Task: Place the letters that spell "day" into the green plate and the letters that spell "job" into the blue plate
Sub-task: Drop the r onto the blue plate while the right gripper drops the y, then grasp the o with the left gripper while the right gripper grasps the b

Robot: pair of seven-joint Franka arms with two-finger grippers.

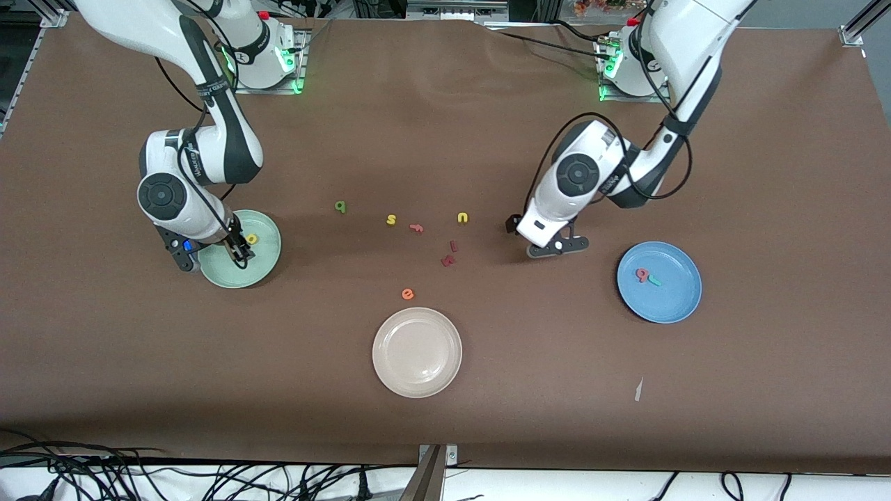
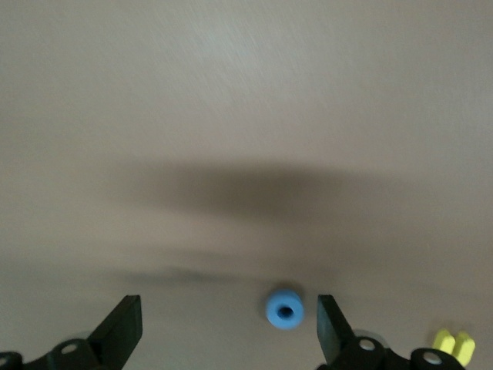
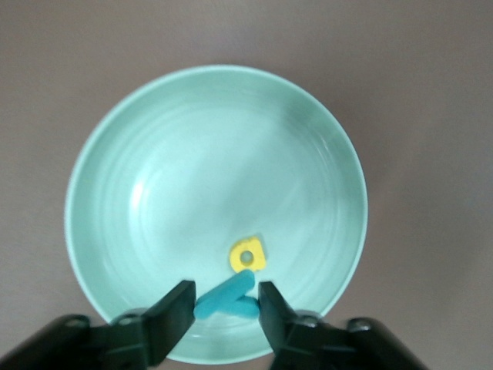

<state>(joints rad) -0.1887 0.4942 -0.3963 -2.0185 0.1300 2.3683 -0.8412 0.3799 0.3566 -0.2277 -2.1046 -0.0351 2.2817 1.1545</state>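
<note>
The green plate (image 3: 115, 177), toward the right arm's end, is holding the yellow "a" (image 3: 248, 255) and teal "y" (image 3: 227, 299). The right gripper (image 3: 223, 308) is hanging over it, fingers just apart around the "y". The blue plate (image 1: 679, 296) is carrying the pinkish-red "b" (image 1: 642, 274) and teal "j" (image 1: 654, 282). The left gripper (image 2: 229, 327) is gaping wide over the blue "o" (image 2: 285, 308). The dark green "d" (image 1: 340, 206) is lying on the table, and the beige plate (image 1: 417, 352) is sitting nearest the camera.

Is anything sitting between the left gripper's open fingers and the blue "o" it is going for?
Nothing visible. The left gripper hangs open over bare table with the blue "o" already between its fingers; the yellow "u" lies off to one side.
</note>
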